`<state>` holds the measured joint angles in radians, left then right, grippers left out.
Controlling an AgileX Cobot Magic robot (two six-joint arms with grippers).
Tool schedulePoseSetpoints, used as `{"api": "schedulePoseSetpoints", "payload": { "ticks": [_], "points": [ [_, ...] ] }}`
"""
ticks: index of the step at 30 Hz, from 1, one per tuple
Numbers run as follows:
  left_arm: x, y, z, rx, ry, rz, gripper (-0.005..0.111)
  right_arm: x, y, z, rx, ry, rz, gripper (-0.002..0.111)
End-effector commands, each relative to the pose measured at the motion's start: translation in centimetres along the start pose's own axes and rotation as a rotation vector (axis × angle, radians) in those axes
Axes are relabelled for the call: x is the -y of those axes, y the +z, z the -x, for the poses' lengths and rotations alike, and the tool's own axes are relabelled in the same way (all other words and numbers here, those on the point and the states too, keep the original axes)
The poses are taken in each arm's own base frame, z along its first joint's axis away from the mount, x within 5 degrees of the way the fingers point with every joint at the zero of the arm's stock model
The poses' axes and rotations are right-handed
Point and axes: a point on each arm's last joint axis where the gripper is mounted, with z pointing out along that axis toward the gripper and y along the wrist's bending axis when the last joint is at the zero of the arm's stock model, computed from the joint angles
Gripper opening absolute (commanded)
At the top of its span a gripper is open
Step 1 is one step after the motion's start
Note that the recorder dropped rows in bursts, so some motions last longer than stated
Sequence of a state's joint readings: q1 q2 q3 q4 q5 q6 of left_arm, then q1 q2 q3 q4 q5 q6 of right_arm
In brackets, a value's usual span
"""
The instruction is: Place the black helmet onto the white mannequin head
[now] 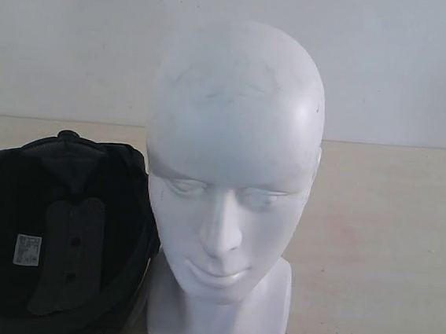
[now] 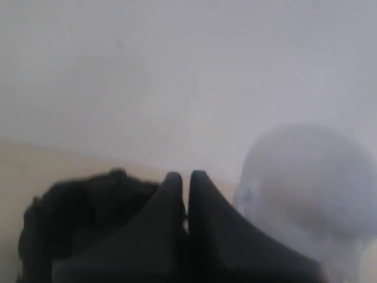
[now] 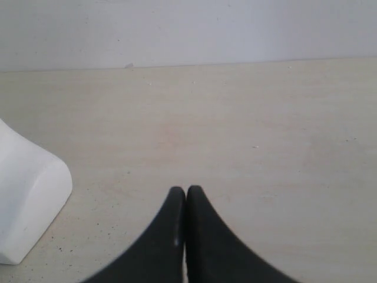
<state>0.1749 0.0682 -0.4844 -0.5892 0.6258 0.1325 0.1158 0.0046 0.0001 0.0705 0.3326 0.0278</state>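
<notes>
Cropped at frame edge, the black helmet (image 1: pixel 51 229) — left hand (image 2: pixel 181 175), right hand (image 3: pixel 186 190) pinched together, empty.

A pale beige table (image 1: pixel 388 254) (faintly speckled and stained in places) is seen, backed by a plain white wall (image 1: pixel 62 33).

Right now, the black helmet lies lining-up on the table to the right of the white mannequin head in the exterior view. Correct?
No. The exterior view shows the black helmet lying left of the white mannequin head, not right. It does lie lining-up on the table.
</notes>
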Motion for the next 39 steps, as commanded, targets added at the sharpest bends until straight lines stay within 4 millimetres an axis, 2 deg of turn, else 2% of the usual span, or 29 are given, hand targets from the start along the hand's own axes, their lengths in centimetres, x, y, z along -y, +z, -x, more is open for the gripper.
{"api": "schedulePoseSetpoints", "payload": {
  "ticks": [1, 3, 6, 10, 16, 18, 22, 25, 32, 39],
  "points": [
    [0.2, 1.1, -2.0, -0.328, 0.158, -0.102, 0.004, 0.0, 0.0, 0.1, 0.015, -0.001, -0.005, 0.000],
    [0.0, 1.5, -2.3, -0.396, 0.235, -0.130, 0.004, 0.0, 0.0, 0.1, 0.015, -0.001, -0.005, 0.000],
    [-0.3, 2.3, -2.3, -0.431, 0.241, -0.113, 0.005, 0.0, 0.0, 0.1, 0.015, -0.001, -0.005, 0.000],
    [-1.0, 3.7, -2.0, -0.445, 0.254, -0.074, 0.015, 0.0, 0.0, 0.1, 0.015, -0.001, -0.005, 0.000],
    [-2.8, 8.0, -2.4, -0.524, 0.193, 0.002, 0.033, 0.0, 0.0, 0.1, 0.015, -0.001, -0.005, 0.000],
    [-3.4, 9.5, -3.0, -0.590, 0.177, 0.022, 0.035, 0.0, 0.0, 0.1, 0.015, -0.001, -0.005, 0.000],
    [-5.2, 12.0, -4.7, -0.750, 0.295, 0.054, 0.042, 0.0, 0.0, 0.1, 0.015, -0.001, -0.005, 0.000],
    [-5.9, 13.7, -5.2, -0.751, 0.224, 0.081, 0.044, 0.0, 0.0, 0.1, 0.015, -0.001, -0.005, 0.000],
    [-7.2, 15.7, -6.7, -0.818, 0.270, 0.096, 0.044, 0.0, 0.0, 0.1, 0.015, -0.001, -0.005, 0.000],
    [-8.3, 16.0, -6.7, -0.833, 0.490, 0.114, 0.044, 0.0, 0.0, 0.1, 0.015, -0.001, -0.005, 0.000]
  ]
}}
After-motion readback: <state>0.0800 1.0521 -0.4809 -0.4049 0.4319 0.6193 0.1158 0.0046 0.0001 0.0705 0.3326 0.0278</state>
